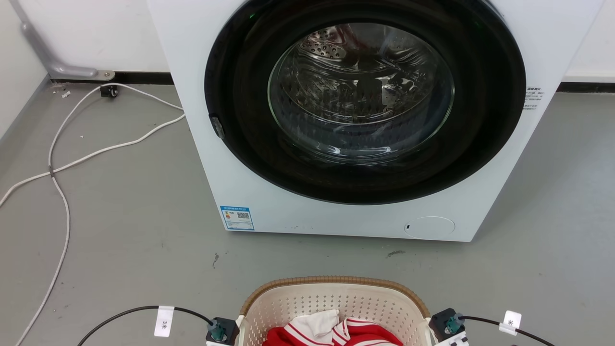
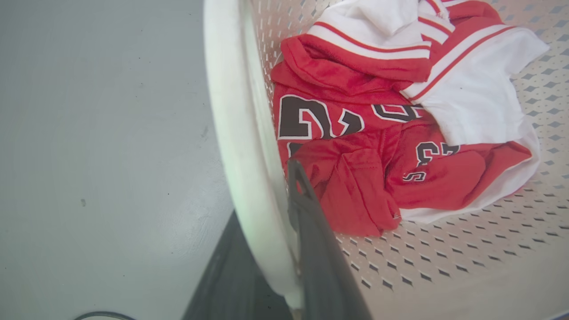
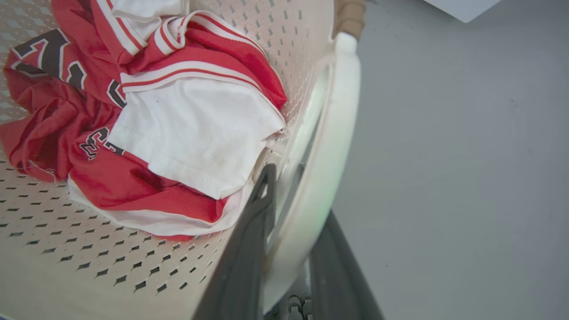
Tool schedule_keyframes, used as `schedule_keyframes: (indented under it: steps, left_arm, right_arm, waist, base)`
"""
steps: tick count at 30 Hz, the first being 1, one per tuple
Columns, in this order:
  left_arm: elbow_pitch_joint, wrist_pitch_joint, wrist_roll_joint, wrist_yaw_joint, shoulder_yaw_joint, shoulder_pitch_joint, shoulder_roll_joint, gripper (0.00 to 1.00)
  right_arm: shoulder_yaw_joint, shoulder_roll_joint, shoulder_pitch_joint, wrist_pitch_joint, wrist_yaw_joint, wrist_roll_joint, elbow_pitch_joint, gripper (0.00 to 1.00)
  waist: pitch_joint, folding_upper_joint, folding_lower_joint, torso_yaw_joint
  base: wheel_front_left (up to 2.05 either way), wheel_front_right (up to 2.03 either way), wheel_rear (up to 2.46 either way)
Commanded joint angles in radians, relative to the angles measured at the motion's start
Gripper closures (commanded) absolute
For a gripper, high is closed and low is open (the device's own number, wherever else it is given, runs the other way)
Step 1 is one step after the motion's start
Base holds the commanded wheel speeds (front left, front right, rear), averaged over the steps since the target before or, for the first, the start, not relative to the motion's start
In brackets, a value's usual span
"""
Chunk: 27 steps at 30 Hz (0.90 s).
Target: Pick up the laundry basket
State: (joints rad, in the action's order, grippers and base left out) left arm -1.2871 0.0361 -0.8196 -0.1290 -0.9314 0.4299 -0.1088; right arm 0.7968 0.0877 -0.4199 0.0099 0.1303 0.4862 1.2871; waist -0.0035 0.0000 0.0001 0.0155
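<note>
A grey floor (image 1: 120,216) runs to a white wall (image 1: 96,33) with dark skirting. One white washer (image 1: 269,192) stands on the floor. It has a round glass door, and a blue sticker (image 1: 237,218) with a QR code near its lower corner; the print is too fine to read. A white cord (image 1: 62,158) trails across the floor at the left. Two black cables (image 1: 125,315) carry white tags (image 1: 164,321), one marked "3". One basket (image 1: 336,279) is just before the washer, holding a red-and-white jersey (image 2: 355,178) with dark numerals, perhaps "23". The left end effector (image 2: 264,191) is clamped on one white handle (image 2: 240,133), a finger on each side. The right end effector (image 3: 300,193) grips the other likewise.
</note>
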Motion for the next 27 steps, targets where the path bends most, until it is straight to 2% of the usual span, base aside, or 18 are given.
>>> schedule_keyframes:
  steps: [1, 27]
  left_arm:
    - [-0.001, -0.011, -0.001, -0.001, -0.006, 0.018, -0.009, 1.0]
    - [-0.002, -0.015, -0.031, -0.001, -0.035, 0.025, -0.011, 1.0]
  right_arm:
    - [0.009, 0.01, -0.007, 0.002, 0.001, 0.0, 0.003, 1.0]
    - [0.02, 0.012, -0.01, 0.005, 0.001, 0.008, 0.003, 1.0]
  waist:
    - [-0.001, 0.0, -0.0001, 0.0]
    - [0.0, 0.0, -0.0001, 0.0]
  base:
    - [0.0, 0.0, 0.0]
    - [0.0, 0.0, 0.0]
